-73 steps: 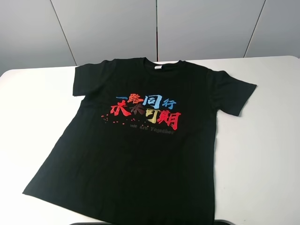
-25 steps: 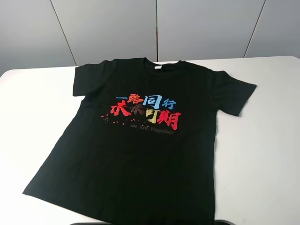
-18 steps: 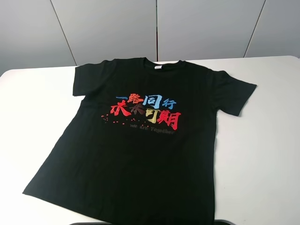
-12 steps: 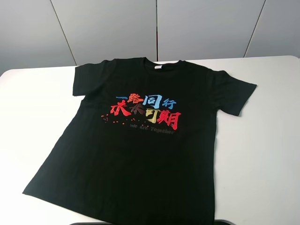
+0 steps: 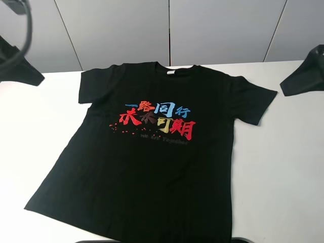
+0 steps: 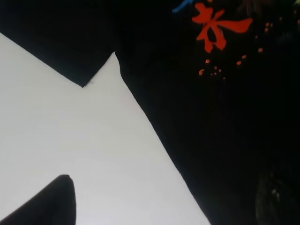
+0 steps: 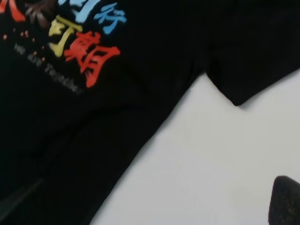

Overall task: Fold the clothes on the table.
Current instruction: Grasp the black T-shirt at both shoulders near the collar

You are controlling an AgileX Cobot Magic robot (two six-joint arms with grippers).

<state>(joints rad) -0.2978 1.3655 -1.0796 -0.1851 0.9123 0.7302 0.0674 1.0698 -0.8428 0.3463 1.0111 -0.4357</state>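
The black T-shirt [image 5: 152,162] lies flat and face up on the white table [image 5: 283,167], collar at the far side, with the red, blue and yellow characters [image 5: 158,119] on the chest. My left gripper [image 5: 20,68] hangs above the table's far left corner, off the shirt. My right gripper [image 5: 302,78] hangs above the far right edge, beyond the right sleeve [image 5: 255,101]. Both are blurred dark shapes. The left wrist view shows the left sleeve [image 6: 56,47] and side hem; the right wrist view shows the right sleeve [image 7: 253,51]. Each shows two dark fingertips [image 6: 44,206] [image 7: 286,201].
Grey wall panels [image 5: 167,30] stand behind the table. Bare white tabletop [image 5: 35,131] lies on both sides of the shirt. A dark object [image 5: 243,240] shows at the near edge under the shirt's hem.
Both arms have come into the exterior view, the left at the far left, the right at the far right. The shirt has not moved.
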